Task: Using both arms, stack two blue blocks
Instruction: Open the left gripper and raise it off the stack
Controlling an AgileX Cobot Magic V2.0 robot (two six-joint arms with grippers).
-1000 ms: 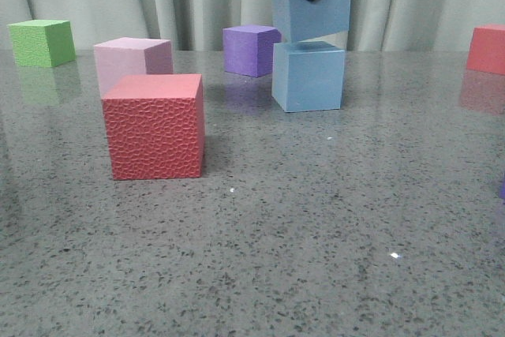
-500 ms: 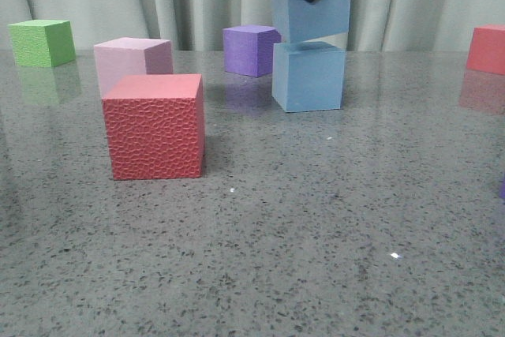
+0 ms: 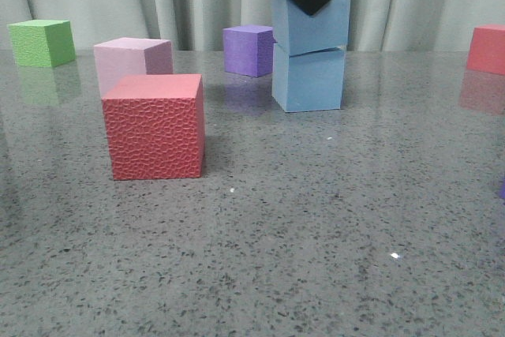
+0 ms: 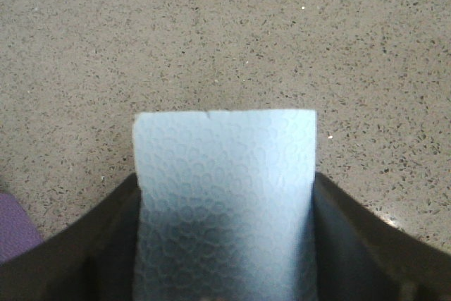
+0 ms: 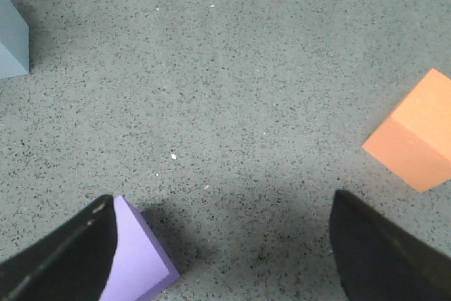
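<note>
The left gripper (image 4: 224,244) is clamping the upper blue block (image 3: 312,13), one black finger (image 4: 91,244) pressing on each flank, and that block is sitting tilted on the lower blue block (image 3: 308,78) directly beneath the gripper. The two seem to be touching along the seam, though the upper one is overhanging slightly and leaning.

To finish this placement cleanly, the arm probably wants to level the held block so its underside is lying flat, nudge it square over the one below, then part the fingers slowly and lift straight up without dragging a side.

Well off to the side, the right gripper (image 5: 218,244) is hovering with its jaws spread wide and holding nothing, a purple cube (image 5: 137,255) beside one finger and an orange cube (image 5: 412,132) beyond the other.
</note>
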